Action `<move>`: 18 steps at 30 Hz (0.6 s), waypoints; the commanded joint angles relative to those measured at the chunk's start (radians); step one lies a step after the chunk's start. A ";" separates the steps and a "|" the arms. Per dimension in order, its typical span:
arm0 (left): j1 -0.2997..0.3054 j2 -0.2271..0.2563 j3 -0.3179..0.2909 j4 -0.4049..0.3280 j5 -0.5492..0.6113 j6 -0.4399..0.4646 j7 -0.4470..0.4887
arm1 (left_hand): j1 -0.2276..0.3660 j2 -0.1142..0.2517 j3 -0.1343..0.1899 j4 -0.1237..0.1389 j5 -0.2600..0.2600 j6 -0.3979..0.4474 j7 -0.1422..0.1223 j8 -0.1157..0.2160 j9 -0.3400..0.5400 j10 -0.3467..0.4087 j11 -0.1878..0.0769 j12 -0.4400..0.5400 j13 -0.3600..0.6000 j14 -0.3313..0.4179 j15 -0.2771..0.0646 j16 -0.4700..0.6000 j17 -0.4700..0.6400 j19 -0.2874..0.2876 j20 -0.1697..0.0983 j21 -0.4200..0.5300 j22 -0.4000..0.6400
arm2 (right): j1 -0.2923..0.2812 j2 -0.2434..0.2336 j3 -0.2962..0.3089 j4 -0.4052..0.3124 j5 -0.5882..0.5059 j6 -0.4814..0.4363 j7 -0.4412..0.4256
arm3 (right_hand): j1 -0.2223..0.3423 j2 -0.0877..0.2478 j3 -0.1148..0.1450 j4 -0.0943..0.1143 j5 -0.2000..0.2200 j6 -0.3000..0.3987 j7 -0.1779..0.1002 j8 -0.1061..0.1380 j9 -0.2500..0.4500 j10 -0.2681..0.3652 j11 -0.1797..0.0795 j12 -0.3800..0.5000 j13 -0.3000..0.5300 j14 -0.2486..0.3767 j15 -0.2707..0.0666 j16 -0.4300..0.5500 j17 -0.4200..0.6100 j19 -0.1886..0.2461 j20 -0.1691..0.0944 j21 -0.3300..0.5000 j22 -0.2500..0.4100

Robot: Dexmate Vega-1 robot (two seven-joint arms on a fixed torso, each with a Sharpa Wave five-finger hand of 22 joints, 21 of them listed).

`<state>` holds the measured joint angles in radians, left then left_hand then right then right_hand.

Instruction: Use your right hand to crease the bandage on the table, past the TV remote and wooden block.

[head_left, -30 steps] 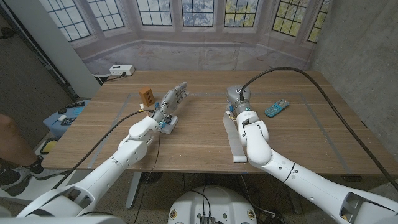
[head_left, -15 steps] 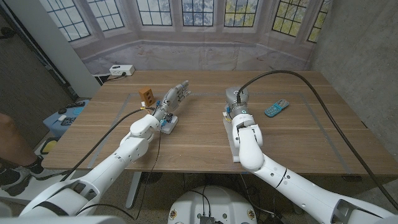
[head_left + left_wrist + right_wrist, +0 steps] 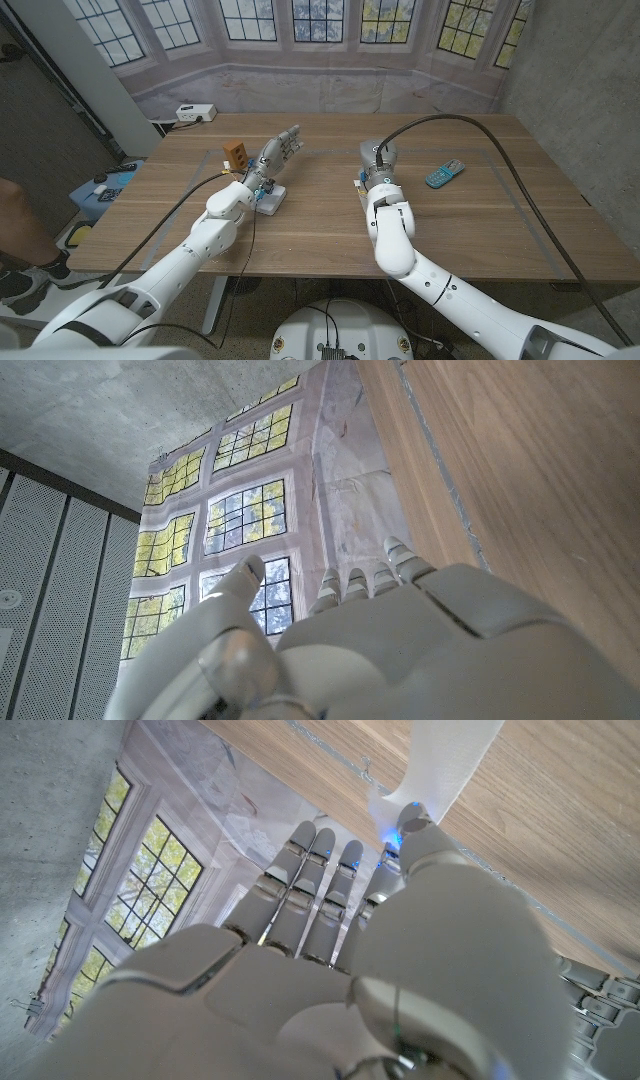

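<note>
Right hand (image 3: 330, 950), fingers (image 3: 300, 880) together, with bandage (image 3: 445, 760) pinched between fingertips and thumb: press flat, evenly.

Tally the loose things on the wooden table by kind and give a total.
TV remote: 1
wooden block: 1
bandage: 1
white power strip, far left corner: 1
Total: 4

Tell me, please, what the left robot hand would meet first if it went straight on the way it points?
Likely nothing: the left robot hand points over bare table toward the far edge, passing right of the wooden block, though depth is unclear.
</note>
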<state>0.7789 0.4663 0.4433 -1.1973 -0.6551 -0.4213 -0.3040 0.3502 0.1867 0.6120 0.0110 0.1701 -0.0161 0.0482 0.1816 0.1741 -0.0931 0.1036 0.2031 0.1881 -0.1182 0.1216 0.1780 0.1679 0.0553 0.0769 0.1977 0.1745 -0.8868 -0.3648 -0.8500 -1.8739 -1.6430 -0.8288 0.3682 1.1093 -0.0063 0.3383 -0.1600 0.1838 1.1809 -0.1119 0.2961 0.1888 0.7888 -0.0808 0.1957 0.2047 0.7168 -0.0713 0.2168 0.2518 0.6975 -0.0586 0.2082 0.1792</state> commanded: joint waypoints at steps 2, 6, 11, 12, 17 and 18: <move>0.059 0.028 -0.030 -0.075 -0.004 -0.002 0.064 | 0.013 -0.003 0.004 -0.005 0.005 0.000 0.002 0.002 0.005 -0.004 0.004 0.002 0.003 -0.002 0.003 0.001 0.003 -0.005 0.003 0.000 0.002 | -0.008 0.027 0.010 0.008 -0.023 0.015 0.015 | -0.001 0.002 0.006 -0.002 -0.002 0.021 0.022 -0.003 0.005 0.000 0.010 0.000 -0.001 0.005 -0.091 0.006 0.001 0.000 0.001 0.005 0.003; 0.072 0.031 -0.034 -0.090 -0.003 -0.001 0.080 | 0.014 -0.003 0.004 -0.005 0.005 0.001 0.003 0.002 0.005 -0.003 0.005 0.003 0.003 -0.002 0.003 0.002 0.003 -0.005 0.003 0.000 0.002 | -0.019 0.031 0.012 0.002 -0.038 0.008 0.019 | -0.001 0.001 0.007 -0.002 -0.002 0.021 0.022 -0.003 0.005 0.001 0.010 0.000 -0.001 0.005 -0.092 0.005 0.000 0.000 0.001 0.006 0.003; 0.082 0.032 -0.036 -0.101 -0.003 -0.002 0.091 | 0.014 -0.003 0.004 -0.005 0.005 0.000 0.003 0.002 0.005 -0.003 0.005 0.003 0.002 -0.003 0.003 0.001 0.003 -0.005 0.004 0.000 0.002 | -0.035 0.033 0.016 -0.015 -0.063 0.006 0.027 | -0.001 0.000 0.009 -0.002 -0.002 0.022 0.020 -0.004 0.005 0.001 0.012 0.000 -0.001 0.004 -0.091 0.004 -0.001 0.000 0.003 0.006 0.003; 0.083 0.031 -0.036 -0.102 -0.003 -0.002 0.092 | 0.014 -0.003 0.004 -0.005 0.005 0.000 0.003 0.002 0.005 -0.003 0.004 0.003 0.002 -0.003 0.004 0.001 0.003 -0.005 0.004 0.000 0.002 | -0.039 0.034 0.017 -0.019 -0.069 0.006 0.029 | -0.002 0.000 0.009 -0.002 -0.002 0.022 0.020 -0.004 0.005 0.001 0.013 0.000 -0.001 0.004 -0.091 0.005 -0.001 -0.001 0.003 0.006 0.003; 0.086 0.028 -0.036 -0.103 -0.004 -0.007 0.096 | 0.015 -0.003 0.003 -0.005 0.005 0.001 0.003 0.002 0.005 -0.003 0.005 0.003 0.002 -0.003 0.004 0.002 0.003 -0.006 0.004 0.000 0.002 | -0.061 0.042 0.026 -0.032 -0.095 0.005 0.034 | -0.002 0.001 0.010 -0.002 -0.002 0.022 0.021 -0.006 0.006 0.002 0.013 0.001 -0.001 0.004 -0.089 0.005 -0.001 -0.001 0.005 0.006 0.004; 0.086 0.028 -0.036 -0.103 -0.004 -0.008 0.095 | 0.015 -0.003 0.003 -0.005 0.005 0.001 0.003 0.002 0.005 -0.002 0.005 0.003 0.002 -0.003 0.003 0.002 0.003 -0.006 0.004 0.000 0.002 | -0.065 0.044 0.029 -0.035 -0.099 0.006 0.036 | -0.002 0.001 0.010 -0.002 -0.002 0.022 0.022 -0.006 0.006 0.002 0.013 0.001 -0.001 0.003 -0.087 0.005 -0.001 -0.001 0.006 0.006 0.004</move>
<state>0.8463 0.4922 0.4129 -1.2801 -0.6577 -0.4234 -0.2293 0.3555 0.1814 0.6121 0.0111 0.1702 -0.0161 0.0483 0.1816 0.1741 -0.0931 0.1036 0.2031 0.1880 -0.1181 0.1215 0.1780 0.1679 0.0553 0.0768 0.1978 0.1745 -0.9171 -0.3352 -0.8351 -1.8846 -1.6964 -0.8200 0.3906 1.1094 -0.0064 0.3384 -0.1602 0.1838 1.1901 -0.1026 0.2885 0.1894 0.7904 -0.0717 0.1957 0.2048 0.7168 -0.0713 0.2168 0.2507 0.6976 -0.0587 0.2082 0.1792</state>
